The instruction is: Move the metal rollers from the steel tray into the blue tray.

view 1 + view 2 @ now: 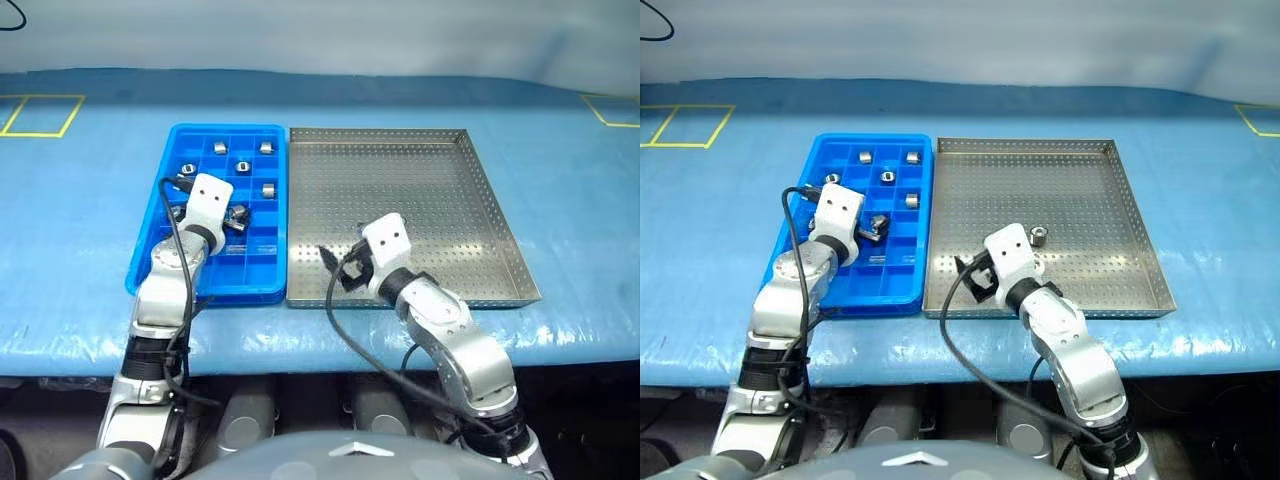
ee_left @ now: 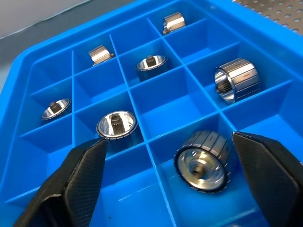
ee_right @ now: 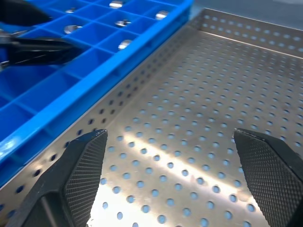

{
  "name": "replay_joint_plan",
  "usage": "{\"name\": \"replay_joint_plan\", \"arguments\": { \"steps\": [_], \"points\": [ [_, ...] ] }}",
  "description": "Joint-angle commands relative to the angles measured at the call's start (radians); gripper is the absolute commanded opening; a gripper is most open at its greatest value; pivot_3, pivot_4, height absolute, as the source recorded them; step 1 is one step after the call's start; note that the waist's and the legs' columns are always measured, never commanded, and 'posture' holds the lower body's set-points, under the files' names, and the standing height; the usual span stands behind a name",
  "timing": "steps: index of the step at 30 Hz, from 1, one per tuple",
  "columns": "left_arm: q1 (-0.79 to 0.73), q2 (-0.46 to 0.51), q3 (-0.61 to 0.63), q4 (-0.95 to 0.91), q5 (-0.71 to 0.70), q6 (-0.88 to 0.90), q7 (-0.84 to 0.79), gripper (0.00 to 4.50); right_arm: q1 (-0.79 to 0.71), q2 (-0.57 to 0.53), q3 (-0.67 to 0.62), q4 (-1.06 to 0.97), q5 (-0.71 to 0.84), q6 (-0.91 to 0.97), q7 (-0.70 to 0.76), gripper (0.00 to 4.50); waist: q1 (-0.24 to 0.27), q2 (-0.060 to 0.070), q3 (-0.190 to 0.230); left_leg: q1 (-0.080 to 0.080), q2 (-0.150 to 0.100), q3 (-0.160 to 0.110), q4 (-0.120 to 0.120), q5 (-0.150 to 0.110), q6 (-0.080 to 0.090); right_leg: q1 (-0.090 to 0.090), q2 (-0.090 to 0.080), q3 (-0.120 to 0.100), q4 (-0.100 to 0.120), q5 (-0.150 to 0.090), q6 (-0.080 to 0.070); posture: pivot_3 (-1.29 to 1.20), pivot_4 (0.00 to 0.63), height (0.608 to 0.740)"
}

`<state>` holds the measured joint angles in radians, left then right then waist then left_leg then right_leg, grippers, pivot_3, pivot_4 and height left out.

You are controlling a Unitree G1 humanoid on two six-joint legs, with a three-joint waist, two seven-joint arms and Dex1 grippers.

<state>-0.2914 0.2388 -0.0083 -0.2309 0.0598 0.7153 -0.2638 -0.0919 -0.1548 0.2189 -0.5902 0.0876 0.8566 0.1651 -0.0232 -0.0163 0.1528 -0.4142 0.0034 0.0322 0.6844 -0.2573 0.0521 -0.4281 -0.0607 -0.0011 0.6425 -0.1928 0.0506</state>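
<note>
On the blue-covered surface [image 1: 80, 250] the blue tray [image 1: 150, 262] and the steel tray [image 1: 500, 225] lie side by side, long rims touching, the blue tray on the robot's left. The left claw [image 2: 168, 156] hangs over the blue tray, released, its two fingers [image 2: 71, 182] spread wide with nothing between them but a ribbed metal roller [image 2: 202, 161] lying on its side in the compartment just below. In the compartments beyond this roller sit six more rollers: one upright just beside it [image 2: 117, 127], one on its side toward the steel tray [image 2: 235, 79], and others [image 2: 151, 65] further toward the tray's far end. The right claw [image 3: 168, 163] hovers over the near part of the steel tray next to the blue tray's rim, also released and empty, above bare perforated floor. One roller [image 1: 1038, 237] stands on the steel tray's floor, just beyond the right claw's wrist.
</note>
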Motion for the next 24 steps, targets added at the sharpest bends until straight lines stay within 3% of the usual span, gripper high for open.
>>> {"name": "replay_joint_plan", "arguments": {
  "steps": [1, 4, 7, 13, 24],
  "points": [
    [0.028, -0.041, -0.008, -0.129, -0.040, -0.103, 0.006, 4.48, -0.082, 0.030, -0.098, 0.023, -0.039, 0.088, -0.094, 4.50, 0.000, 0.000, 0.000, 0.000, 0.000, 0.000, 0.000, 0.000, 0.000, 0.000, -0.001, 0.000, 0.000, 0.001, -0.001, -0.09, 0.150, 0.740],
    [0.094, -0.090, -0.011, -0.179, -0.067, -0.232, 0.023, 4.48, -0.157, 0.047, -0.149, 0.087, -0.043, 0.111, -0.122, 4.50, -0.010, 0.000, 0.000, 0.001, 0.001, 0.001, 0.000, 0.000, 0.000, -0.001, 0.000, 0.000, 0.000, 0.002, -0.003, -0.09, 0.150, 0.740],
    [0.171, -0.079, -0.063, -0.218, -0.074, -0.289, -0.020, 4.48, -0.212, 0.058, -0.183, 0.157, -0.060, 0.145, -0.159, 4.50, -0.014, 0.001, 0.000, 0.002, 0.002, 0.002, -0.001, 0.000, -0.001, -0.001, 0.001, 0.000, 0.000, 0.001, -0.005, -0.08, 0.150, 0.740],
    [0.298, -0.006, -0.160, -0.291, -0.151, -0.277, -0.162, 4.48, -0.290, 0.067, -0.230, 0.280, -0.052, 0.194, -0.172, 4.50, -0.013, 0.001, 0.000, 0.001, 0.003, 0.003, -0.002, 0.000, 0.000, -0.001, 0.002, -0.001, 0.000, 0.000, -0.006, -0.05, 0.150, 0.740],
    [0.370, 0.135, -0.321, -0.362, -0.243, -0.211, -0.349, 4.48, -0.375, 0.092, -0.286, 0.419, -0.027, 0.235, -0.178, 4.50, -0.014, 0.003, 0.001, 0.001, 0.003, 0.003, -0.002, 0.000, 0.000, -0.001, 0.002, -0.001, 0.000, 0.000, -0.006, -0.03, 0.150, 0.740]
  ]
}}
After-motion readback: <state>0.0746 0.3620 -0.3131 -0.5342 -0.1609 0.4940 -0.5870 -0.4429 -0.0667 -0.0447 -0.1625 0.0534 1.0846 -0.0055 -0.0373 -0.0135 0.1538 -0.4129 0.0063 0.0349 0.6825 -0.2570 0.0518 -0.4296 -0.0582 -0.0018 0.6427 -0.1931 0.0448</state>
